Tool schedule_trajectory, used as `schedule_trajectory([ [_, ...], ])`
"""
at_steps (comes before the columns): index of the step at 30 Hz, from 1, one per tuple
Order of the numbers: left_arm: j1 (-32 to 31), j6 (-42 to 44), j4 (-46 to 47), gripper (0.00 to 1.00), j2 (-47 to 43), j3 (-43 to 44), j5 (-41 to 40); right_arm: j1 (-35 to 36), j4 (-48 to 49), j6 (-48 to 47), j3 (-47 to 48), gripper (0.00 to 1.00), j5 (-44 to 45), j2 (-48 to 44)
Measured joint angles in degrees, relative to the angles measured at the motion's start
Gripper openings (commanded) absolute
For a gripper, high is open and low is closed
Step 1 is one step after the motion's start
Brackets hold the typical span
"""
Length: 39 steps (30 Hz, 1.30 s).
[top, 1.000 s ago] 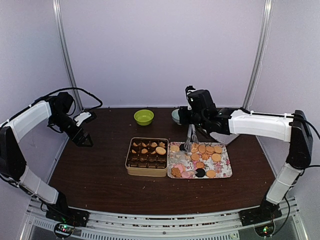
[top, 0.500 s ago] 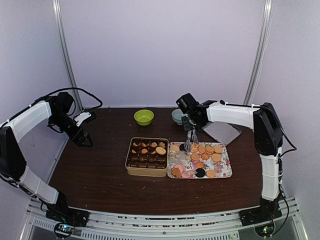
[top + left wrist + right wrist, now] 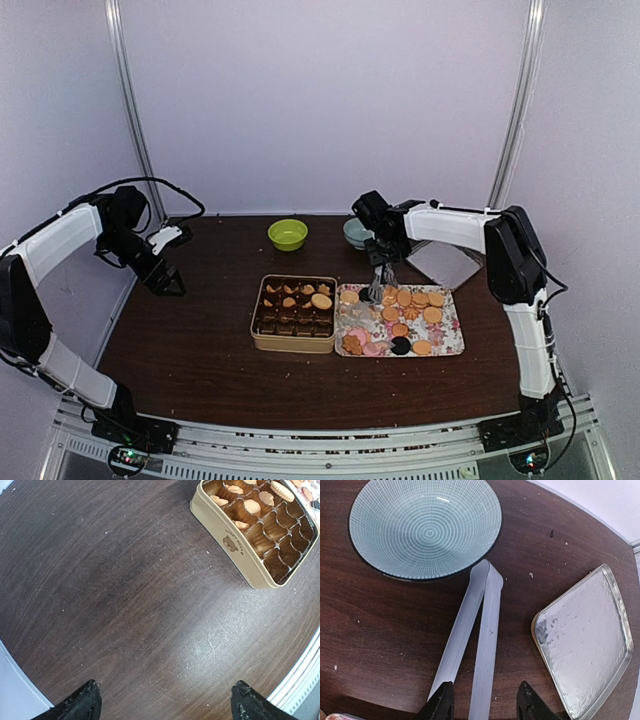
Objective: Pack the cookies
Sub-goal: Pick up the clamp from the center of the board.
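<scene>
Right gripper (image 3: 485, 707) is low over the tongs (image 3: 480, 630), at the bottom centre of the wrist view. The tongs lie on the table (image 3: 380, 630), hinge end just beside the pale blue bowl (image 3: 425, 525) at upper left. A silver tray (image 3: 585, 640) sits apart at lower right.

Jaws are parted, one finger on each side of the two blades. The left finger meets its blade and a gap shows on the right. My reading: not yet clamped.

Cookies (image 3: 405, 312): most are on the floral tray (image 3: 452, 340), centre-right in the overhead view. A few are in the upper cups of the tin (image 3: 292, 345), just left of the tray.

Left gripper (image 3: 165, 705) is wide open and empty at far left overhead, well apart from the tin.

Doing this step well:
- Centre over both blades before closing, or the tongs may skate toward the bowl.
- Squeeze only partway, so the tongs keep spring to open over a cookie.
- Lift straight up before swinging to the tray.
</scene>
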Motion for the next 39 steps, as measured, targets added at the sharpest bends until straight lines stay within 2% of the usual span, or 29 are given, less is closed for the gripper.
schedule_trajectory([
  [6,0.0,0.0,0.0,0.93,-0.2,-0.1,-0.1,-0.3,-1.6,0.0,0.4,0.44,-1.4,0.6],
  [17,0.0,0.0,0.0,0.93,-0.5,-0.3,-0.3,-1.0,-3.0,0.0,1.5,0.33,-1.4,2.8],
  [28,0.0,0.0,0.0,0.93,-1.1,-0.3,-0.3,-1.1,-3.7,-0.1,0.9,0.00,1.3,3.3],
  [39,0.0,0.0,0.0,0.93,-1.2,-0.3,-0.2,-1.0,-0.5,-0.2,-5.2,0.00,2.5,-1.8],
])
